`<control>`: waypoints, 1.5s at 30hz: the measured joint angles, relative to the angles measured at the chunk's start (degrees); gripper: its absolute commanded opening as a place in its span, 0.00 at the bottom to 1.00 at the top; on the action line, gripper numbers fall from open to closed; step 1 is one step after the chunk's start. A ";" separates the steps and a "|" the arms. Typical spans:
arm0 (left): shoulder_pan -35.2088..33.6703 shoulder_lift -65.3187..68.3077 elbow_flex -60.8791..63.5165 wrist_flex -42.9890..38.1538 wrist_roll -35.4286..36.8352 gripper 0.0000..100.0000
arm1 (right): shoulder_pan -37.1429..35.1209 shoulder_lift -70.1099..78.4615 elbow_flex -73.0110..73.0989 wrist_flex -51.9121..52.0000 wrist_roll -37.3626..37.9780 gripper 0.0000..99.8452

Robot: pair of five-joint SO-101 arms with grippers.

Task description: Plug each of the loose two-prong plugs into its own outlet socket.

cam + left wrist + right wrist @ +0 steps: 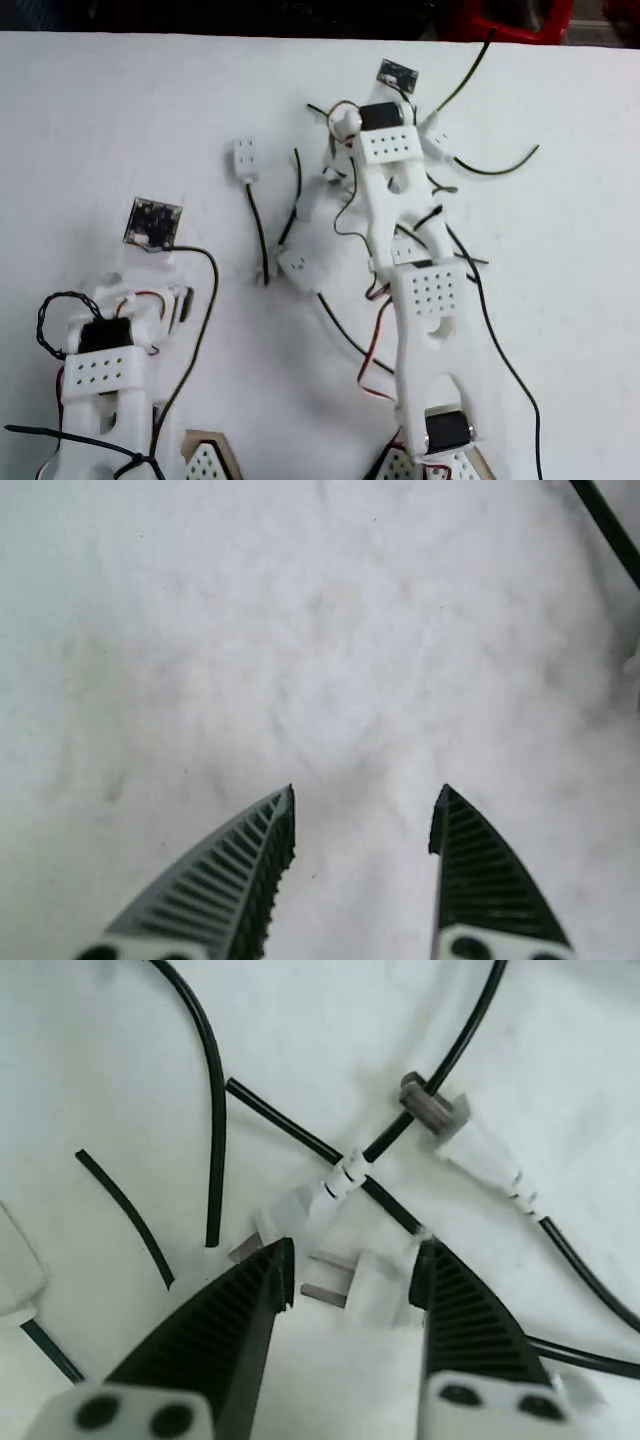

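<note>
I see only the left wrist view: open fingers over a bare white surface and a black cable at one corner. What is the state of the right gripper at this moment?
Observer: The right gripper is open, with a white plug lying between its jaws, prongs pointing sideways.
Operator: Are other plugs near it?
Observer: Yes, a second plug with grey prongs lies just beyond the first one.
Operator: And where are the sockets?
Observer: In the high view, what looks like a first socket lies between the two arms, and a second socket lies a little apart from it. Nothing is plugged into either.
</note>
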 measured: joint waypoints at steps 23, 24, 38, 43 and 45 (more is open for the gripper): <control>0.00 0.00 0.00 0.00 0.00 0.23 | 0.35 5.36 -1.32 -6.42 -0.18 0.18; 0.00 0.00 0.00 0.00 0.00 0.23 | 0.44 5.27 -1.49 -5.89 -0.18 0.18; 0.00 0.00 0.00 0.00 0.00 0.23 | 0.26 5.19 -4.92 -4.84 0.00 0.18; 0.00 0.00 0.00 0.00 0.00 0.23 | 0.26 5.19 -4.92 -5.10 0.00 0.18; 0.00 0.00 0.00 0.00 0.00 0.23 | 0.26 5.19 -4.92 -5.10 0.00 0.18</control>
